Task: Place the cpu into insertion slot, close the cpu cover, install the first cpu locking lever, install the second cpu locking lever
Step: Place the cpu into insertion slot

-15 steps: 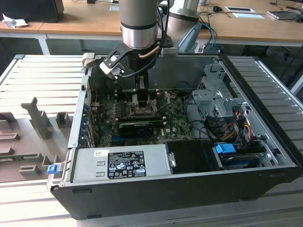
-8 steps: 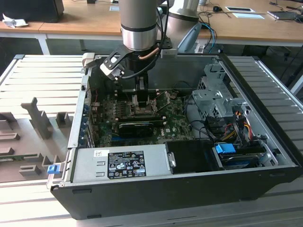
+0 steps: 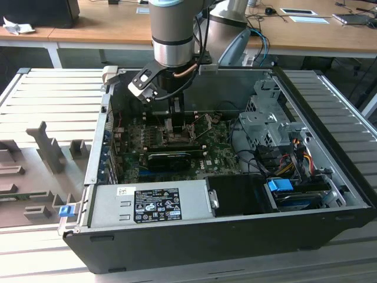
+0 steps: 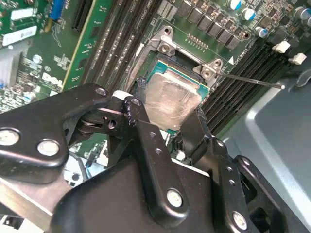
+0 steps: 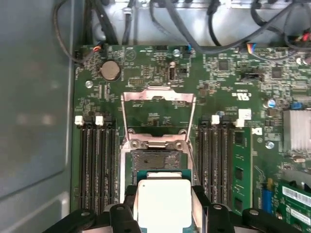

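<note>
Black tool (image 4: pixel 170 104) fingers (image 4: pixel 146 131) sit closest, clenched on the cpu (image 5: pixel 164 199) by 2 opposite edges, likely to keep its underside free for seating. Cpu hangs flat, metal top up, just above the insertion slot (image 5: pixel 156 160), edges squared to it; square, so no long axis. The cpu cover (image 5: pixel 158 96) is flipped open, off the slot.

The ribbed table (image 3: pixel 53 88) bears a computer case (image 3: pixel 206 242) and grey fixtures (image 3: pixel 50 150).
</note>
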You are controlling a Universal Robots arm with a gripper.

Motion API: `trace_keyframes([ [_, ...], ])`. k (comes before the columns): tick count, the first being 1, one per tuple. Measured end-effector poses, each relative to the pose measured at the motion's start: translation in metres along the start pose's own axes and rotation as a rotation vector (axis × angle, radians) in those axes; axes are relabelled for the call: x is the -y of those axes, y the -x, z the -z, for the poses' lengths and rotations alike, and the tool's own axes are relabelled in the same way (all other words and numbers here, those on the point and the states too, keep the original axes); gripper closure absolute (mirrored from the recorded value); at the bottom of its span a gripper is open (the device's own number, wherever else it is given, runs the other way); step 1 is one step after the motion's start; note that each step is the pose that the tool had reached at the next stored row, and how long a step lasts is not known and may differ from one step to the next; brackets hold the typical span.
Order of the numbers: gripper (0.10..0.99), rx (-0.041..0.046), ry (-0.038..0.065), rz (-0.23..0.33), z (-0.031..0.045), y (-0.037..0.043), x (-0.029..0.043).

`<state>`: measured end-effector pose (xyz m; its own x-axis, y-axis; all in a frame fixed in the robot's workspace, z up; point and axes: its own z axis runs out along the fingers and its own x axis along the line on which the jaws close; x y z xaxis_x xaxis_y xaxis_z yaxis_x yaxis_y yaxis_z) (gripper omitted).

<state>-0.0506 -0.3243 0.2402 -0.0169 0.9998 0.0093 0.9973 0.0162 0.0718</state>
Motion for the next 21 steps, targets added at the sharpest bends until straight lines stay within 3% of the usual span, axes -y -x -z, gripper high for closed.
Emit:
trace_keyframes([
  [14, 0.557, 0.0000, -0.002, 0.000, -0.0202, -0.0039, -0.0028],
  [18, 0.557, 0.0016, -0.006, -0.021, -0.0321, -0.0046, -0.0057],
  [21, 0.557, 0.0030, -0.007, -0.021, -0.0355, -0.0062, -0.0055],
])
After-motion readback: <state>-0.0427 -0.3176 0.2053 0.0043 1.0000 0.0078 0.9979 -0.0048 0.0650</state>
